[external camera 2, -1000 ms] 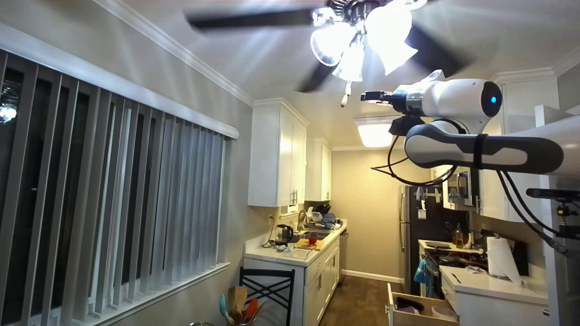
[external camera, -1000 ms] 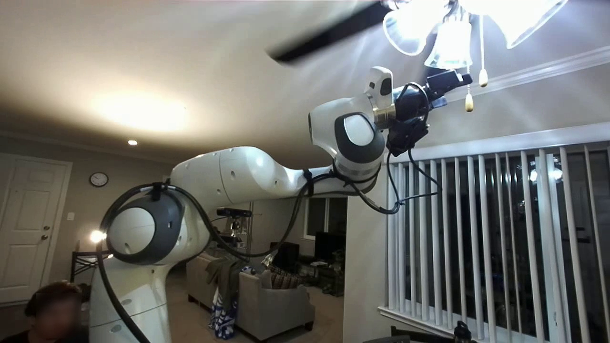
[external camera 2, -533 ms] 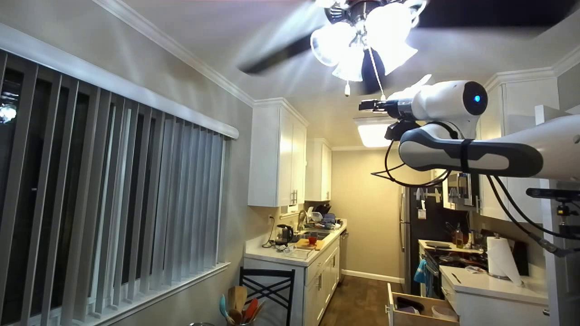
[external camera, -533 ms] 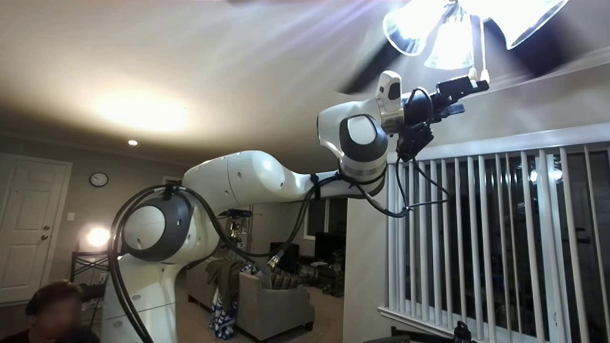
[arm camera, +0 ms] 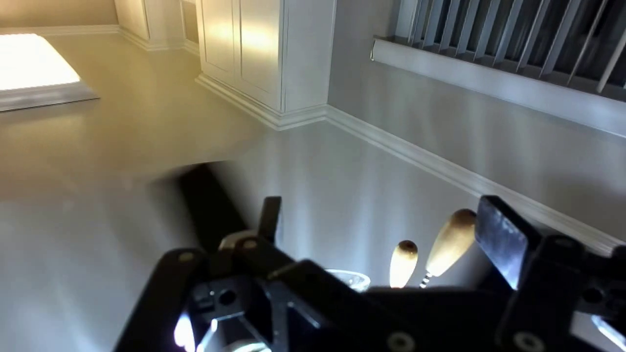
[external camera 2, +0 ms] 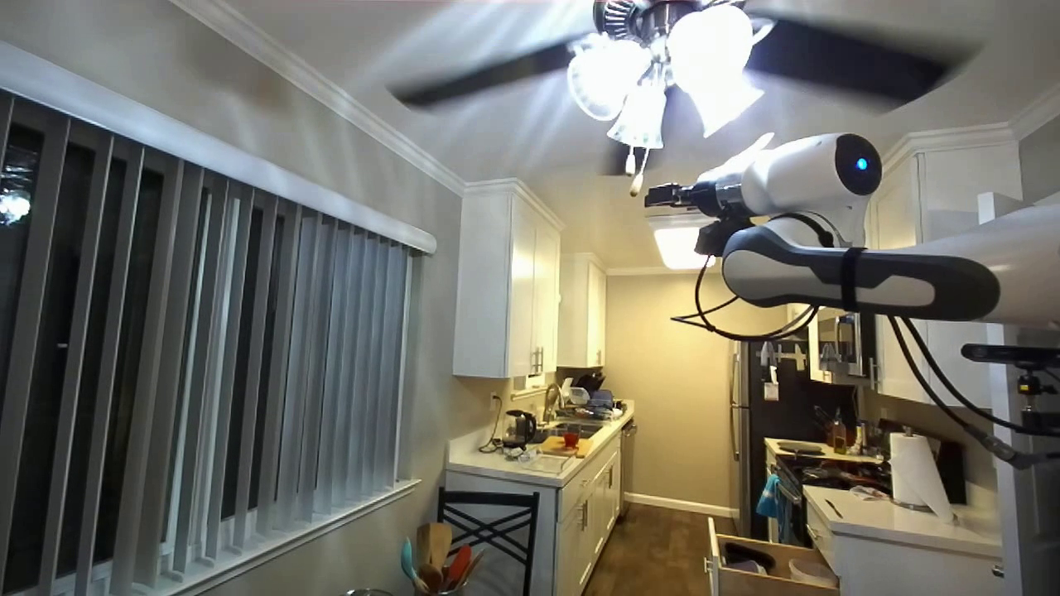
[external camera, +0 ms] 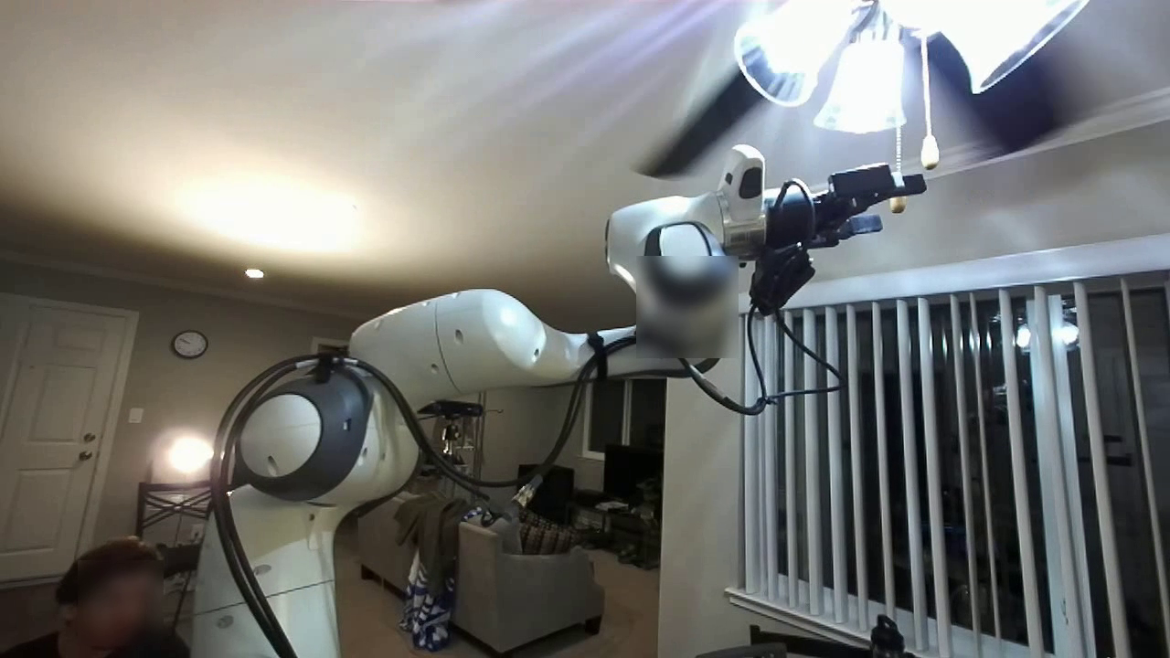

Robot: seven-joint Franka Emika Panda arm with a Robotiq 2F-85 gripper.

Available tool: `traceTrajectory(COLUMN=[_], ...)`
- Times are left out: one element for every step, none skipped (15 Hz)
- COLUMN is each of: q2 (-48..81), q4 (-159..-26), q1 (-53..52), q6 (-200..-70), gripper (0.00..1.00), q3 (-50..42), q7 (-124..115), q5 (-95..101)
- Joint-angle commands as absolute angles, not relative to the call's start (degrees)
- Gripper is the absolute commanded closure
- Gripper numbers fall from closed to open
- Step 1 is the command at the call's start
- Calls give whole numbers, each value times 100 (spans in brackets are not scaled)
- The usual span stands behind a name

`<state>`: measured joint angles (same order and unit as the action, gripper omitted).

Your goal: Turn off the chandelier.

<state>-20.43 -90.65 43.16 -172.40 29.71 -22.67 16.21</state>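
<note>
The chandelier is a lit ceiling-fan light with glass shades (external camera: 864, 87), also in an exterior view (external camera 2: 642, 116). Two pull chains with wooden knobs hang from it. The higher knob (external camera: 930, 153) hangs clear above and beyond the fingertips. The lower knob (external camera: 898, 205) is partly hidden behind a fingertip. My gripper (external camera: 885, 205) is open and empty, also in an exterior view (external camera 2: 654, 197). In the upside-down wrist view both knobs, one small (arm camera: 404, 264) and one larger (arm camera: 451, 242), show between the open fingers (arm camera: 386, 230). The larger one meets the right finger's edge; I cannot tell whether they touch.
Dark fan blades (external camera 2: 845, 62) spin above the arm. A window with vertical blinds (external camera: 914, 439) is beyond the gripper. White kitchen cabinets (external camera 2: 505, 281) stand farther off. A person (external camera: 110, 594) is at the lower left beside the arm's base.
My gripper has moved forward to the pull chains, then slightly down. The knobs swung as it came, one up beside the gripper, and now hang close together. The fan blades have turned.
</note>
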Motion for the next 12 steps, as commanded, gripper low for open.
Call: traceTrajectory(q2=[-1975, -1959, -1936, -1925, -1903, -1885, -1868, -1865, -1845, -1833, -1819, -1800], q4=[-8846, -8801, -8734, -8677, -8618, -8549, -8498, -8459, -8432, -8417, -8404, -8398], q1=[4316, 4329, 4361, 4427, 4446, 4463, 4453, 4447, 4460, 4457, 4466, 4444], q6=[-17007, -17012, -16993, -17000, -16997, -16983, -16969, -16923, -16901, -16861, -16843, -16809], gripper=[0, 0, 0, 0, 0, 0, 0, 0, 0, 0, 0, 4], q3=[3066, 3087, 3119, 3158, 3176, 3183, 3179, 3167, 3176, 3179, 3189, 3190], q7=[-2325, -2339, -2355, -2394, -2403, -2410, -2405, -2394, -2392, -2387, -2393, -2376], q5=[1581, 1579, 1592, 1624, 1624, 1620, 1605, 1601, 1618, 1620, 1627, 1615])
